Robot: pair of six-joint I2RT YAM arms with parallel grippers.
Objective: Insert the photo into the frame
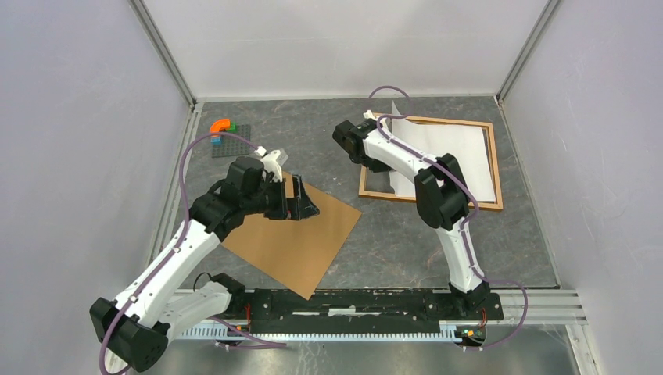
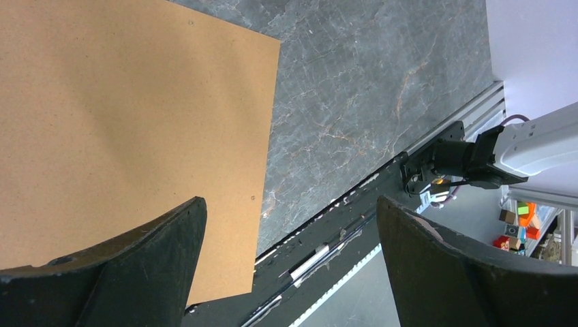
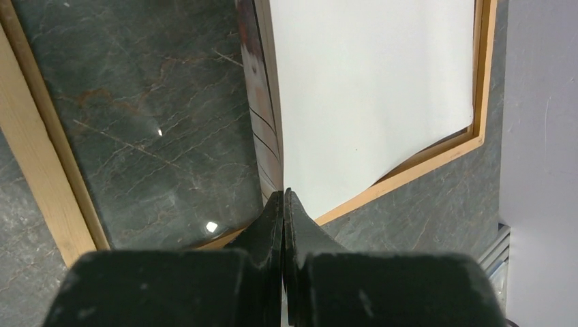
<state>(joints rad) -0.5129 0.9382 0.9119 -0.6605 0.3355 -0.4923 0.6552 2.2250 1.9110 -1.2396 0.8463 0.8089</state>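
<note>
The light wood frame point(image 1: 430, 198) lies flat at the back right. The photo point(image 1: 453, 160) rests white side up over its right part, with its left edge lifted and curled. My right gripper point(image 1: 389, 123) is shut on that lifted edge. In the right wrist view the jaws point(image 3: 283, 194) pinch the photo point(image 3: 368, 95) above the frame point(image 3: 41, 170), whose left part shows glossy glass over the dark table. My left gripper point(image 1: 303, 205) is open and empty, hovering over the brown backing board point(image 1: 301, 242). The board point(image 2: 123, 116) also shows in the left wrist view, past the open gripper point(image 2: 290, 204).
A dark grey baseplate with coloured bricks point(image 1: 228, 134) sits at the back left. The arms' black mounting rail point(image 1: 367, 305) runs along the near edge. Grey enclosure walls stand on the left, right and back.
</note>
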